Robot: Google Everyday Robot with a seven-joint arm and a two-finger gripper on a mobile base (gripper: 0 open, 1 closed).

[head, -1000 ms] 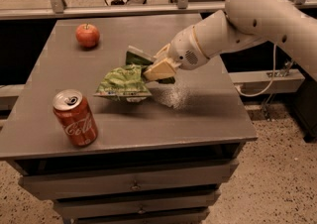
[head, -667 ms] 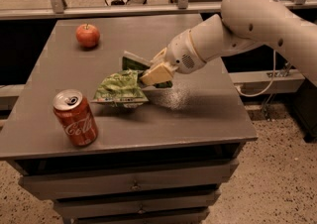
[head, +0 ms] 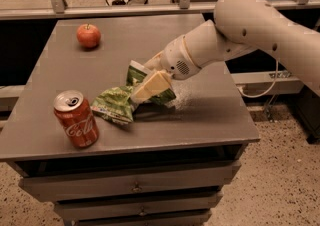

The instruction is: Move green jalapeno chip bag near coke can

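Note:
The green jalapeno chip bag (head: 117,101) is crumpled and shiny, on the grey table (head: 210,115) just right of the coke can. The coke can (head: 76,119) is red with white script and a silver top, upright near the table's front left edge. My gripper (head: 146,85) comes in from the right on a white arm and is opening at the chip bag's right part, its pale fingers (head: 151,86) letting go of the foil. The bag's left end is a short gap from the can.
A red apple (head: 88,35) sits at the table's back left. The table has drawers (head: 135,186) below its front edge. A metal rail (head: 150,7) runs behind the table. A cable (head: 265,87) hangs at the right.
My gripper has carried the chip bag left and toward the front, closer to the coke can. The can and apple have not moved.

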